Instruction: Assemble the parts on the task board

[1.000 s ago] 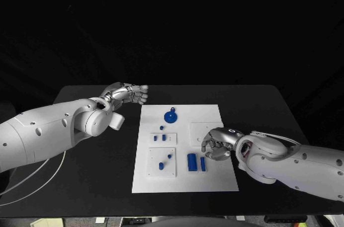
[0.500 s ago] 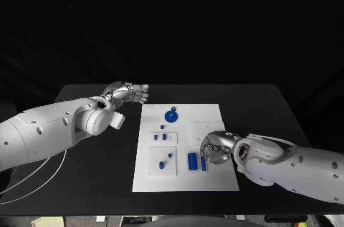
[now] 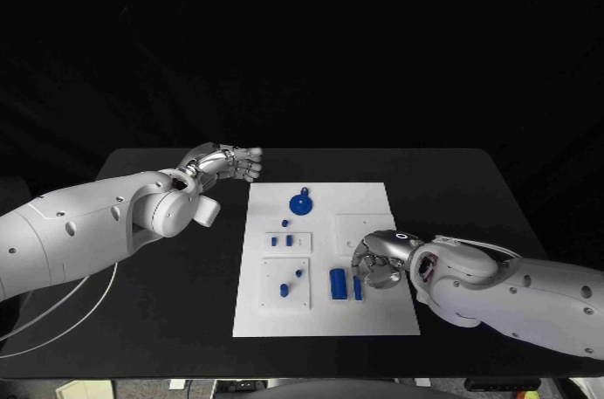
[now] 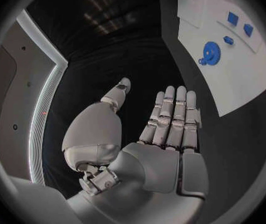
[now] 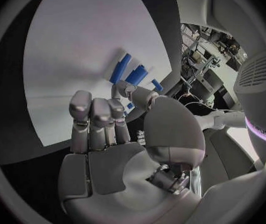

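Note:
The white task board (image 3: 378, 202) lies mid-table. On it are a round blue gear (image 3: 299, 204), two small blue pieces (image 3: 281, 240), two small pegs (image 3: 290, 281) in a raised plate, and a wide blue bar (image 3: 338, 283) beside a narrow one (image 3: 356, 287). My right hand (image 3: 378, 261) hovers at the board's right side with bent fingers, its thumb tip at the narrow bar (image 5: 122, 67); I cannot tell if it touches. It holds nothing. My left hand (image 3: 227, 163) stays off the board's far left corner, fingers straight and empty (image 4: 167, 124); the gear (image 4: 210, 51) lies to the right of it.
The black table (image 3: 466, 189) reaches well past the board on both sides. A square raised plate (image 3: 359, 224) sits on the board just beyond my right hand. My left forearm (image 3: 88, 229) crosses the table's left part.
My right hand has slid a little to the left and nearer the narrow blue bar. The left hand and the parts have not moved.

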Available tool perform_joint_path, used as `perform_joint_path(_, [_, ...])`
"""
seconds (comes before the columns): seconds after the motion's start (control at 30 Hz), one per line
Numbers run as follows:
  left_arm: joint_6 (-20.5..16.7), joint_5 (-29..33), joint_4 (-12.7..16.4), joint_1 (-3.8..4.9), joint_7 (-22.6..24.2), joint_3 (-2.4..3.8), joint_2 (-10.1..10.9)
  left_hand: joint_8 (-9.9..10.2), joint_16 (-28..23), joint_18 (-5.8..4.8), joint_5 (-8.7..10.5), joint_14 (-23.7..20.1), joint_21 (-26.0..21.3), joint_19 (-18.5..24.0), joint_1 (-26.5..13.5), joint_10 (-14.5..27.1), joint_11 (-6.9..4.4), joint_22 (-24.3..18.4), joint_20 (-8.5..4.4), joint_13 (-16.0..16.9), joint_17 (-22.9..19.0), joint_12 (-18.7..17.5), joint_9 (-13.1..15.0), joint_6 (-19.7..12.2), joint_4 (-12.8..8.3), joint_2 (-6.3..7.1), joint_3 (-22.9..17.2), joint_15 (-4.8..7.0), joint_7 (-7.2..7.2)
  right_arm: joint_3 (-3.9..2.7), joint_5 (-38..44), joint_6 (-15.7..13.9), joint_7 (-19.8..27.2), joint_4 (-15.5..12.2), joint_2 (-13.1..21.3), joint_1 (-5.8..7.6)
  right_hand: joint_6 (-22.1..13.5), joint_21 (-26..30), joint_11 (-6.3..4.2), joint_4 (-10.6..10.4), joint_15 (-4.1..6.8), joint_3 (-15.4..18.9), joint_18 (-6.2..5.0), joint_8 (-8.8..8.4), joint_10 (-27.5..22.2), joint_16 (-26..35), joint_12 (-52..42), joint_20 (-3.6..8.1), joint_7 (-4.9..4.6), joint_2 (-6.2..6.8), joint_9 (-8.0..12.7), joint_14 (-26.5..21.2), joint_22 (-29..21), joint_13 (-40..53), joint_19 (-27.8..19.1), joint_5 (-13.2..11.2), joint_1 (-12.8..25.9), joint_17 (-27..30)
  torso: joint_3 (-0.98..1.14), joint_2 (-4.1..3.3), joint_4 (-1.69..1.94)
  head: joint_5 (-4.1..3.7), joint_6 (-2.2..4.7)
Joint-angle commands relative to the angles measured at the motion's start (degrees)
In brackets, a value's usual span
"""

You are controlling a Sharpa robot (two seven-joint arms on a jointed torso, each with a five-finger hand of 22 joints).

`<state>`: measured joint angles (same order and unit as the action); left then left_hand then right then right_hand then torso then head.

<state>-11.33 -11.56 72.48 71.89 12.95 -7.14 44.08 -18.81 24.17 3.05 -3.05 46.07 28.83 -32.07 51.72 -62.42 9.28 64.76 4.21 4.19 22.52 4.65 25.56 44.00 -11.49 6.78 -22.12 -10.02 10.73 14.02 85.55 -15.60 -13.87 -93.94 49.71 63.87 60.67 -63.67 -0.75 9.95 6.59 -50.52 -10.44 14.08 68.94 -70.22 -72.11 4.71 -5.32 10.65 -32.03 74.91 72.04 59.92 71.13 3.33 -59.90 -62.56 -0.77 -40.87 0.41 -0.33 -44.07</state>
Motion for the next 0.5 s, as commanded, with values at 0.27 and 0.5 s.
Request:
perform_joint_path(0.27, [0.71,-0.16,0.02,0.04,0.39,0.04,-0.17,-0.07,0.23,0.69,0.15,0.32,-0.30,-0.19,0.20,-0.38,-0.08,0.09,-0.06,-0.09,0.09,-0.29,-0.06,0.02,-0.41,-0.59,0.04,0.14,0.27,0.14,4.16,0.55,0.18,0.92,-0.84,-0.75,0.84,-0.33,-0.43,0.34,0.53,-0.75,-4.56,0.52,0.24,0.28,-0.20,-0.27,0.18,-0.87,0.05,0.10,0.09,0.22,-0.08,-0.47,-0.12,-0.16,0.01,-0.03,0.02,0.05,-0.17])
perform_joint_path(0.5, [0.75,-0.16,-0.04,0.04,0.35,0.04,-0.16,-0.06,0.23,0.68,0.15,0.30,-0.32,-0.19,0.20,-0.38,-0.08,0.10,-0.06,-0.09,0.09,-0.30,-0.07,0.00,-0.43,-0.58,0.05,0.14,0.28,0.14,5.83,0.12,0.44,1.73,-1.55,-1.49,1.08,-0.40,-0.54,0.55,0.64,-1.01,-4.56,0.73,0.45,0.25,-0.34,-0.20,0.29,-0.77,0.00,0.11,0.10,0.45,-0.02,-0.53,-0.34,-0.23,0.02,-0.05,0.05,0.13,-0.33])
